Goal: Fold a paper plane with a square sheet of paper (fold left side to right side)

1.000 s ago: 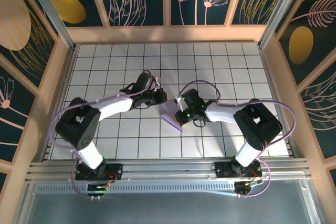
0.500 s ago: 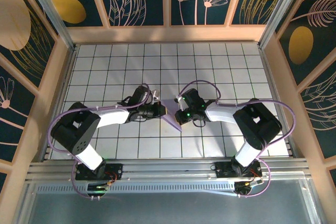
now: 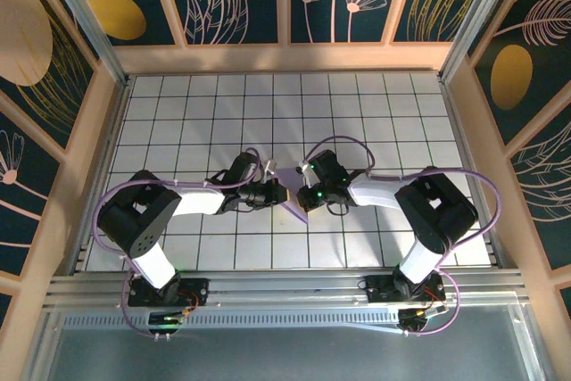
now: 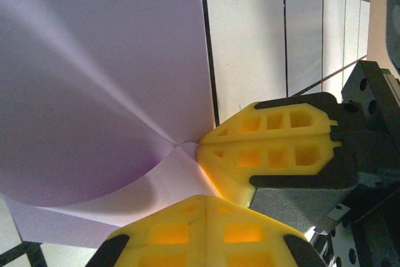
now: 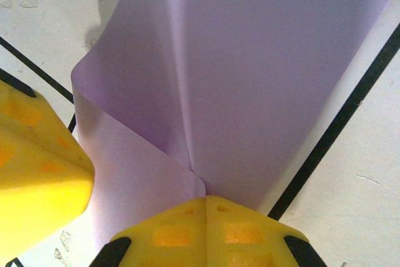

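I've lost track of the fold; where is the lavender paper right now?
In the top view, the lavender paper sits near the middle of the grid table, between the left gripper and the right gripper, which pinches it.

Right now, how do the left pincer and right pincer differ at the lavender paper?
The left pincer reaches the folded lavender paper sheet from its left side, the right pincer from its right. At the left pincer's tip, creases fan out across the paper. At the right pincer's tip, a flap curls up beside one lengthwise crease. Shared: both have yellow fingers, both are shut, and their tips nearly meet on the paper. I can't tell whether either pinches it.
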Controlling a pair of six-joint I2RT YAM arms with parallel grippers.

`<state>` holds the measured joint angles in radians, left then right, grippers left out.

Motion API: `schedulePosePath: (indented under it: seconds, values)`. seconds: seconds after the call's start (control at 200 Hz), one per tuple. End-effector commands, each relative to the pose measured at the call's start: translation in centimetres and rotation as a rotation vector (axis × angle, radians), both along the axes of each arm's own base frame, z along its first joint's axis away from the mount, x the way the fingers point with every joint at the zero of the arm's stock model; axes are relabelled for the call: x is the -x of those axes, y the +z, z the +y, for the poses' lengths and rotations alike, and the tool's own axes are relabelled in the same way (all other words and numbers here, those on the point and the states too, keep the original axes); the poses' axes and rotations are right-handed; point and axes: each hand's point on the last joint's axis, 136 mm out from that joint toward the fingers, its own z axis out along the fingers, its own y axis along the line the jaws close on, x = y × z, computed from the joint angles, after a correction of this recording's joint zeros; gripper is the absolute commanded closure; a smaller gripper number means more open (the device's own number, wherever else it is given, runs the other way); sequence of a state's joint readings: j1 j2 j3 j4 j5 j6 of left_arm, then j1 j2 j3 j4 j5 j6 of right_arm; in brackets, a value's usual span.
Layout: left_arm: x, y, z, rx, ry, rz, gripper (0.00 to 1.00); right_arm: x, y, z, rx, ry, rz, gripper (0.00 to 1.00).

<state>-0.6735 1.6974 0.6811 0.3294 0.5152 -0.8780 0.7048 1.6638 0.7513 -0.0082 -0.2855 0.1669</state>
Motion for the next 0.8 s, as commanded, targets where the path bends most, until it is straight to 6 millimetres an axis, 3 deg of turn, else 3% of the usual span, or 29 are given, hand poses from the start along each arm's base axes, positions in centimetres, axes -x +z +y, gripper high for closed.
schedulePosePath:
  seconds: [0.0,0.29,0.796]
  values:
    - [-0.2,0.0,-0.2,-0.008,-0.003,-0.004,1.00,0.6,-2.3,-1.7,0.088,-0.031,0.060,1.00]
    - [0.1,-2.0,0.4,-0.069,-0.005,0.033,1.00,0.5,-2.3,-1.9,0.101,-0.031,0.056,1.00]
    - [0.2,-3.1,0.8,-0.114,-0.002,0.052,1.00,0.4,-2.4,-1.9,0.107,-0.030,0.055,1.00]
